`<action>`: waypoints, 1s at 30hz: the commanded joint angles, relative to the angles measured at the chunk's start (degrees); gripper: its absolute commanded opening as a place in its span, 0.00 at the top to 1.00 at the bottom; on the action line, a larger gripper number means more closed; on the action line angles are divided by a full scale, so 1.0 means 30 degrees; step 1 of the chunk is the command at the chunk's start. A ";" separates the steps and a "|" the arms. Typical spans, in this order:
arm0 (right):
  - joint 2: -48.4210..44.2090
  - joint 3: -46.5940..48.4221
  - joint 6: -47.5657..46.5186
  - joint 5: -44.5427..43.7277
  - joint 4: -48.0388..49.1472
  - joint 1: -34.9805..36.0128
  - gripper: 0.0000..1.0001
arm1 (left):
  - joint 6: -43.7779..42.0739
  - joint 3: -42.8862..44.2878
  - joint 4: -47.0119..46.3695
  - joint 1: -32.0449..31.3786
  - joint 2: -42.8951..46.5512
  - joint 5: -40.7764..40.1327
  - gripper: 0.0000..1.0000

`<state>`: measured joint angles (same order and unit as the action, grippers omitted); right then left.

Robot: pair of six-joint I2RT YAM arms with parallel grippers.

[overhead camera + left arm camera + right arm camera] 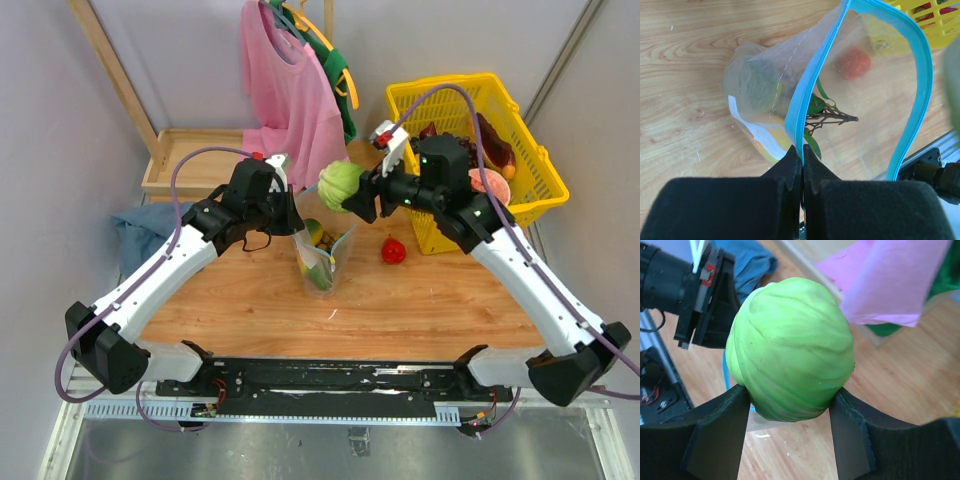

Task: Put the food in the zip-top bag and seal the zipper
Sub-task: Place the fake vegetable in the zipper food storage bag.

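The clear zip-top bag (322,258) stands open on the table with green and yellow food inside. My left gripper (290,192) is shut on its teal-blue zipper strip (805,105) and holds the mouth up and open. My right gripper (352,196) grips a glossy green cabbage (340,184), held in the air just above and right of the bag's mouth; it fills the right wrist view (790,350). A red toy fruit (393,250) lies on the table right of the bag, and also shows through the plastic in the left wrist view (855,62).
A yellow mesh basket (530,150) with more food stands at the back right. A pink shirt (290,90) hangs at the back. A blue cloth (140,225) lies at the left, by a shallow wooden tray (190,160).
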<state>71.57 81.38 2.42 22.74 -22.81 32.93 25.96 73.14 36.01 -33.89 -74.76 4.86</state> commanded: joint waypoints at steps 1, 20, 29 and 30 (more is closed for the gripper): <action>0.1497 0.1260 -0.0573 0.1433 -0.1171 0.1283 0.90 | -0.0207 0.0404 -0.0742 -0.0042 0.0194 0.0383 1.00; 0.5778 0.3041 0.0799 -0.4295 -0.5418 0.2590 0.81 | -0.0247 -0.0059 -0.1194 -0.0046 0.0516 0.1237 1.00; 0.7328 0.3993 0.1713 -0.7363 -0.4605 0.3989 0.48 | -0.0112 -0.0345 -0.1514 -0.0051 0.0542 0.2101 1.00; 0.7386 0.4052 0.1788 -0.7297 -0.4463 0.4093 0.43 | -0.0099 -0.0378 -0.1515 -0.0043 0.0582 0.2049 1.00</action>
<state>92.27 91.07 5.85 5.85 -38.02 43.16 25.96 72.62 33.67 -33.89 -74.72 9.13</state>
